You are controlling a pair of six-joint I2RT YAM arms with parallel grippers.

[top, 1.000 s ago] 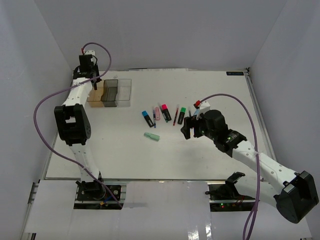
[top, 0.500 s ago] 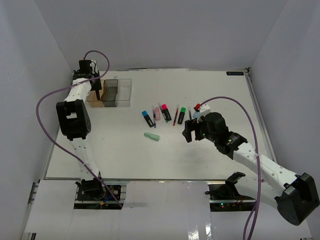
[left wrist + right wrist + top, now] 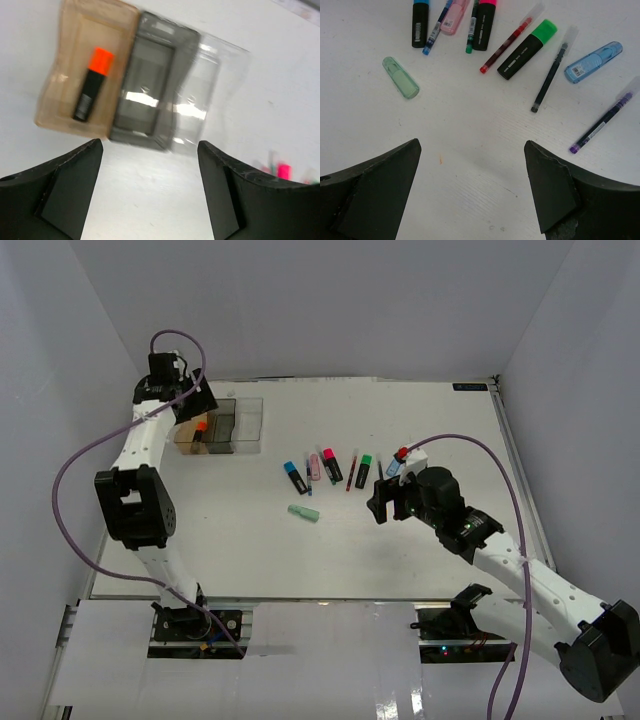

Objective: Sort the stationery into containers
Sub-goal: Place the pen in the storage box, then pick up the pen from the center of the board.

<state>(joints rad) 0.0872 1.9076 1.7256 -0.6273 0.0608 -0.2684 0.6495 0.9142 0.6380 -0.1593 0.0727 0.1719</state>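
Left end effector (image 3: pixel 150 187): spread, empty, hovered over amber bin (image 3: pixel 54 107).
Orange highlighter (image 3: pixel 93 84): lay inside that bin.
Right end effector (image 3: pixel 470 190): spread, empty, above desk (image 3: pixel 470 125).
Green highlighter (image 3: pixel 526 49): on desk; likely light, rigid, slick; grip mid-barrel.

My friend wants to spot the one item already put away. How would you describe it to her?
At the white table's far left stand three joined bins. In the amber bin, at the row's left end, lies a stubby black highlighter. It alone has an orange cap, and the grey bin and clear bin look empty.
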